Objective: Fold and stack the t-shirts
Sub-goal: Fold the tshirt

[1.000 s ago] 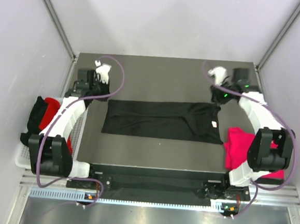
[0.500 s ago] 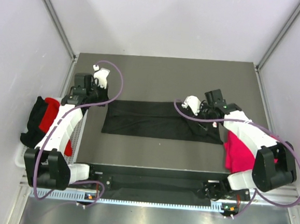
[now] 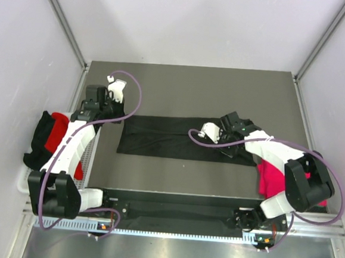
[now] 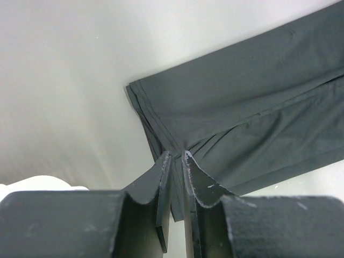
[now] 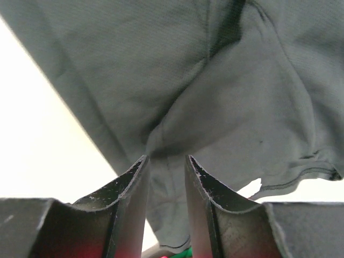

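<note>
Count: one black t-shirt [image 3: 172,138] lies on the table [image 3: 181,88] as a long flat band. One pink t-shirt [image 3: 270,172] lies in a loose heap. One mixed pile of black cloth [image 3: 40,133] and red cloth [image 3: 59,123] sits in the white wire basket [image 3: 25,180]; how many garments make up that pile cannot be told from above. Two grippers are in view. The band runs between them, its left end at the left gripper [image 3: 121,114] and its right part under the right gripper [image 3: 218,141]. The pink heap is just to the right of the right gripper and nearer that arm's base, at the table's right edge. The basket is to the left of the left gripper, off the table's left edge. A wide stretch of grey table surface shows beyond both grippers up to the far edge, and a narrower strip shows on their near side, down to the front edge. Side walls stand close outside each arm. In its wrist view the left gripper [image 4: 174,156] has its jaws nearly together, holding nothing, above the hemmed end of the black t-shirt [image 4: 242,102]. The right gripper [image 5: 165,158] has its jaws set narrow with nothing between them, the black t-shirt [image 5: 242,80] lying beneath the fingertips.
</note>
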Robot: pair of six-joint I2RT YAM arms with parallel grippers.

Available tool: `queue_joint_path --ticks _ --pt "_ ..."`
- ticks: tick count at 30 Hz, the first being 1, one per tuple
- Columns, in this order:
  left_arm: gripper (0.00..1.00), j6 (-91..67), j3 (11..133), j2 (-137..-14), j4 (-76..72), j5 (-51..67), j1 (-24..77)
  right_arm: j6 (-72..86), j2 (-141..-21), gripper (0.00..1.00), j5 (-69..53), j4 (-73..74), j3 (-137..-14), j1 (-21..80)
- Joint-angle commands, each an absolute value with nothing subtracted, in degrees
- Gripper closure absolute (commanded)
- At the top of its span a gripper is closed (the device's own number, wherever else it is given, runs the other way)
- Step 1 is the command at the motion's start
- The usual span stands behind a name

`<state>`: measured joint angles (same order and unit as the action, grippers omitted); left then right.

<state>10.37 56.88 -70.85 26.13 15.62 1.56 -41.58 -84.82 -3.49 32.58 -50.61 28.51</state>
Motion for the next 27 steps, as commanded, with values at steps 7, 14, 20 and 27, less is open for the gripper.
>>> queue_joint_path --ticks 7,14,20,27 --pt "0.82 9.7 56.0 -70.3 24.1 16.2 1.7 -42.7 -88.1 0.67 2.4 28.6 -51.6 30.4" --pt "0.82 9.7 55.9 -70.5 23.9 16.0 1.7 -42.5 -85.7 0.65 3.1 28.9 -50.6 32.6" --pt "0.82 9.7 55.5 -70.3 23.8 16.1 1.7 -43.2 -80.7 0.64 6.1 28.9 -49.0 34.9" --pt "0.82 9.4 55.6 -70.2 23.7 16.2 1.7 -43.2 -82.1 0.66 5.5 29.4 -48.2 35.4"
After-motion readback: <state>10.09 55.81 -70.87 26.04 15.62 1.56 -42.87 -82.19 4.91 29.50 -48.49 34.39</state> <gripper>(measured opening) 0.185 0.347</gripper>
